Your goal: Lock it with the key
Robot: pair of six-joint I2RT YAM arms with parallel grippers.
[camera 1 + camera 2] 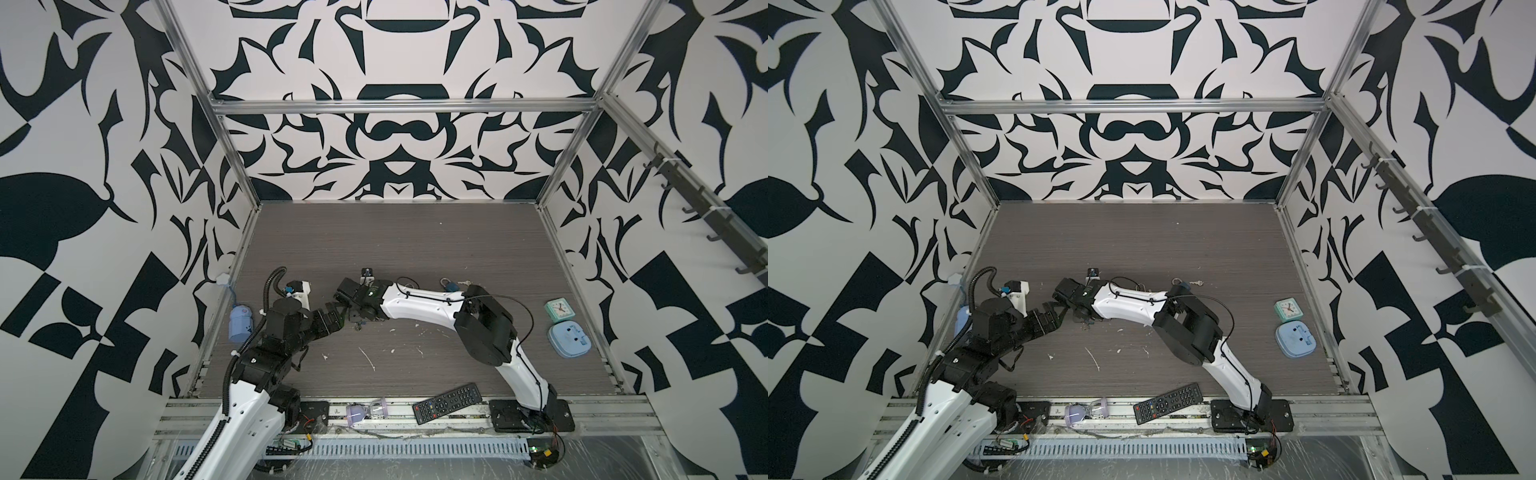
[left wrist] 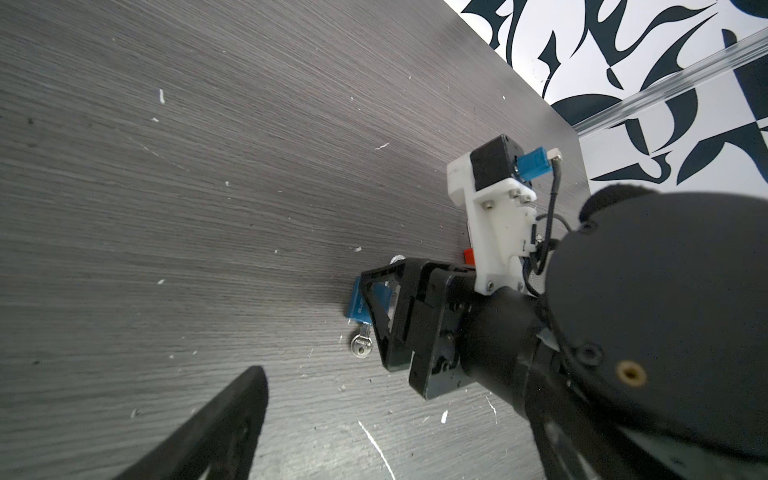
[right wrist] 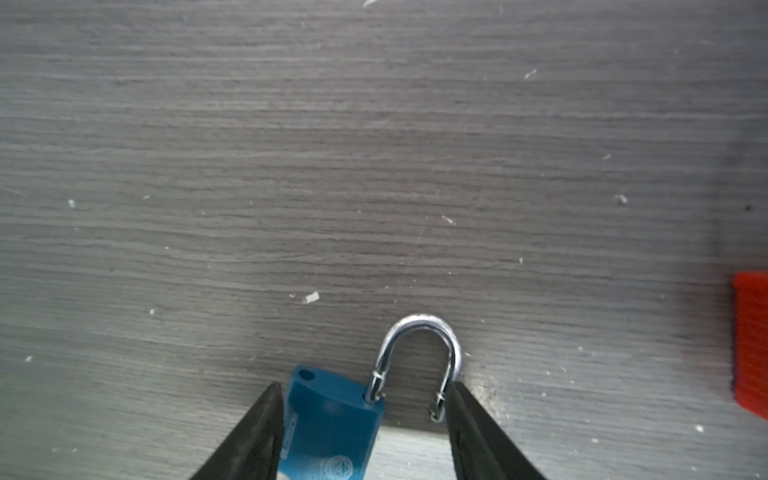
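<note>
one blue padlock between the right gripper's fingers, shackle open, key inserted

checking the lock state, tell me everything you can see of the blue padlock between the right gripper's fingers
The blue padlock rests on the grey table. Its body looks like blue metal. The silver shackle is open: one leg is seated, the free leg swung away from its hole. A silver key sits in its keyhole. The fingers of the right gripper are part open around body and free leg.
</note>
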